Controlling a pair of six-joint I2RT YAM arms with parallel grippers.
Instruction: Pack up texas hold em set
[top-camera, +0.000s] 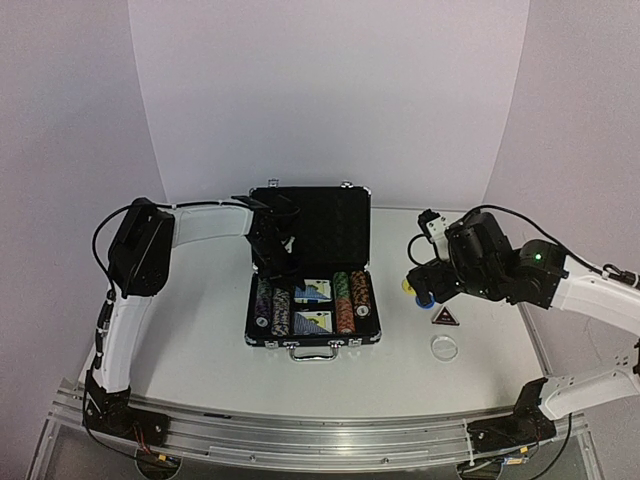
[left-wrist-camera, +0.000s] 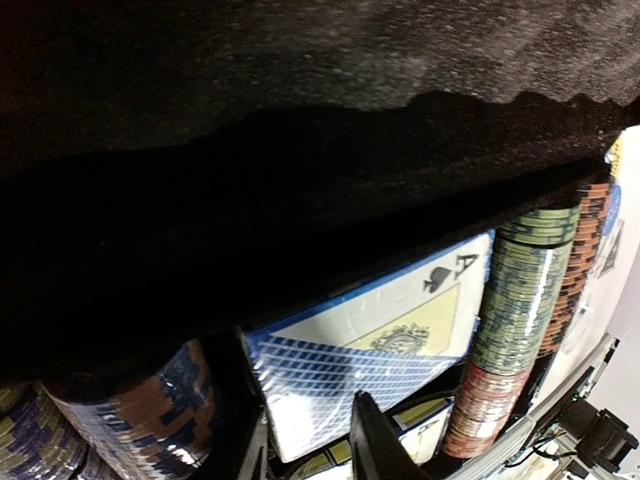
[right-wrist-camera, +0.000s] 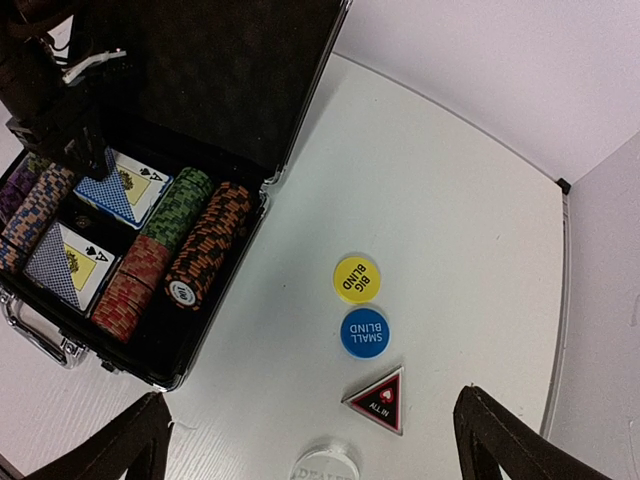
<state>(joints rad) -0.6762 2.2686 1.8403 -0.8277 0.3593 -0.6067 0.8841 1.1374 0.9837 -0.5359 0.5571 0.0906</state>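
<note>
Camera overhead gives me the black briefcase (top-camera: 325, 225) open in the middle of the table (top-camera: 200, 340), lid raised at the far side. Inside I count four rows of striped poker chips (top-camera: 282, 312), two left and two right, with two blue-backed card decks (top-camera: 313, 322) between them. My left claw (top-camera: 275, 268) is down over the far left of the tray. The right claw (top-camera: 420, 285) hovers over the table just right of the case, so the right arm is plainly nearer the loose pieces. One dark triangular button (top-camera: 445, 317) and one clear disc (top-camera: 444, 347) lie on the near side of that claw. On the left wrist view the fingers (left-wrist-camera: 375, 450) stand close together at a deck's edge, beside a chip row; I cannot tell whether they clamp anything. On the right wrist view the claw is released, spread wide and empty. One yellow disc (right-wrist-camera: 357, 279) and one blue disc (right-wrist-camera: 364, 332) lie just ahead of it, with the button towards one finger and the clear disc underneath. I judge these four run in a slanted line from far left to near right, none yet in the case.
</note>
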